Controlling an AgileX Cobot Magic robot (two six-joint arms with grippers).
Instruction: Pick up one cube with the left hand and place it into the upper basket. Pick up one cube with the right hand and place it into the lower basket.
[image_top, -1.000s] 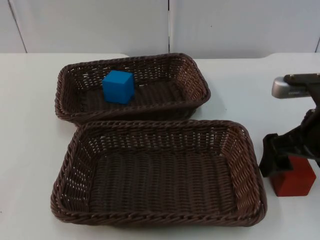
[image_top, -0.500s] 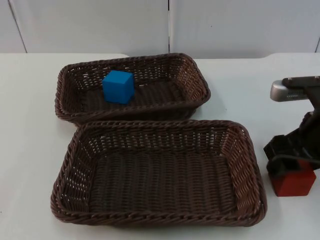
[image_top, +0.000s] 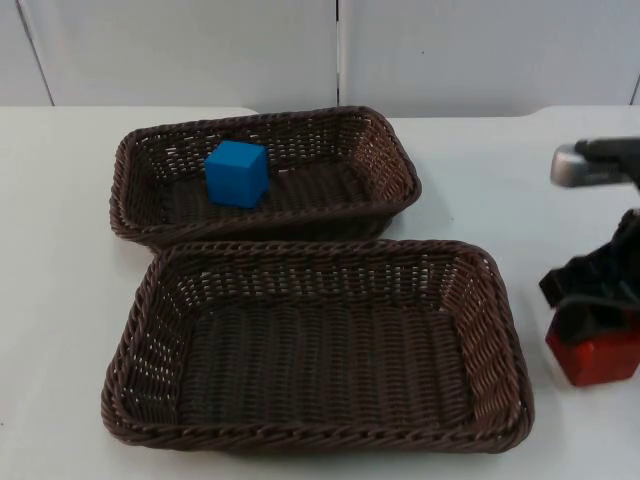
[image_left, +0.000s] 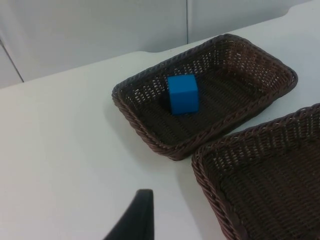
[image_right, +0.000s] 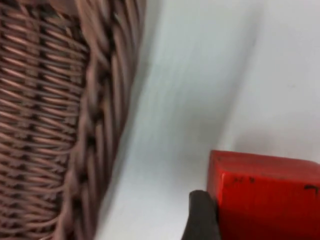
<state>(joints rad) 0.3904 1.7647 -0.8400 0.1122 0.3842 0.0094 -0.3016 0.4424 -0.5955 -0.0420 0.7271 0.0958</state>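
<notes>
- Blue cube (image_top: 237, 173) sits in the far basket (image_top: 395, 165), toward its left end; that half looks done.
- Near basket (image_top: 500, 300) holds nothing yet.
- Red cube (image_top: 593, 355) on the bench (image_top: 60, 250), just right of the near basket.
- Right gripper (image_top: 592, 312) is down on the red cube; the wrist view has a fingertip (image_right: 202, 215) against the cube's side. Seems closed on it, though whether the cube is off the bench I cannot tell.
- Left gripper (image_left: 131, 220) waits over bare bench left of the baskets; how far open, cannot tell.
- Step in hand, by my reading: lift. Rise straight until the cube clears the wicker rim, then carry left and release low over the basket floor.
</notes>
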